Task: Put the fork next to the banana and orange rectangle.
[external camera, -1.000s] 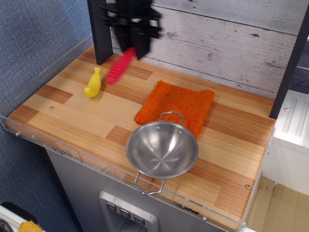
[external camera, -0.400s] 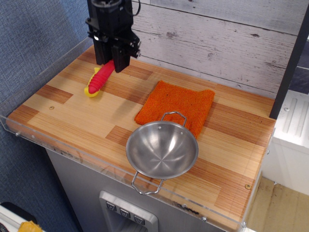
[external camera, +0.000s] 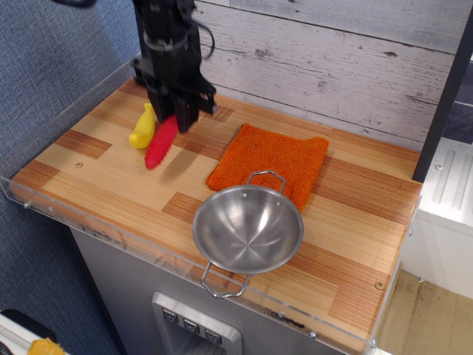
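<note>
Check the claw (external camera: 179,111): it's pinching the fork (external camera: 161,142) at the upper end, w/ the red handle angled down-left toward the table (external camera: 111,185). Tines are hidden in the claw. Fork sits just right of the banana (external camera: 143,127) and left of the orange rectangle (external camera: 270,163), btwn the two; you can't tell if its tip touches the table. Steel bowl (external camera: 248,228) holds nothing; its rear handle overlaps the cloth's front edge.

Gripper (external camera: 180,118) pointing down, jaws clamped on fork (external camera: 162,142) handle, arm vertical above
</note>
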`<state>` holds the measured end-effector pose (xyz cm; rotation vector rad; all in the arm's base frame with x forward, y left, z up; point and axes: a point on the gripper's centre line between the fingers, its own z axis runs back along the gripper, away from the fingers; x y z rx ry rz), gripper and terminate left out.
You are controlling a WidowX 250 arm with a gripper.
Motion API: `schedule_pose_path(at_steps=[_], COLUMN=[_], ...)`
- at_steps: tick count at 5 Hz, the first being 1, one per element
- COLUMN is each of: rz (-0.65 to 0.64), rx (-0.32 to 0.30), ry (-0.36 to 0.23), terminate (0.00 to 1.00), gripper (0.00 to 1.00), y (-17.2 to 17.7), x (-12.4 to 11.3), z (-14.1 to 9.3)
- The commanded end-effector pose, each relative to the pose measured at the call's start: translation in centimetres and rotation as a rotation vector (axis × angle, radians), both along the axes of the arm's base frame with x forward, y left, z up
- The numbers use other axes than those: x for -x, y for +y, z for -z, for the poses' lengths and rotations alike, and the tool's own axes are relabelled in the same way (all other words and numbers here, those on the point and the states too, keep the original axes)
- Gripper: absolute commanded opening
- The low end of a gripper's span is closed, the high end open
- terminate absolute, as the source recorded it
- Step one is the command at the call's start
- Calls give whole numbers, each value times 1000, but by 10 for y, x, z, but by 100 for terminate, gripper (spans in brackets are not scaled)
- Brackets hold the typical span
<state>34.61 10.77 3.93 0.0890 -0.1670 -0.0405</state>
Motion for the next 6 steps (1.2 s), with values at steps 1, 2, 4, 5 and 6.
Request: schedule_pose_path(at_steps=[1,2,4,5,6], rz=[2,-16,-30,-32,-49], rx=[10,54,120,164,161], ry=[73,129,149,133,97], terminate=[0,0,0,0,0], gripper=[0,0,100,100,100], y=[-8,-8,-7,-6,-5], x=[-2,2,9,9,7], z=[27,41,19,-17,-62])
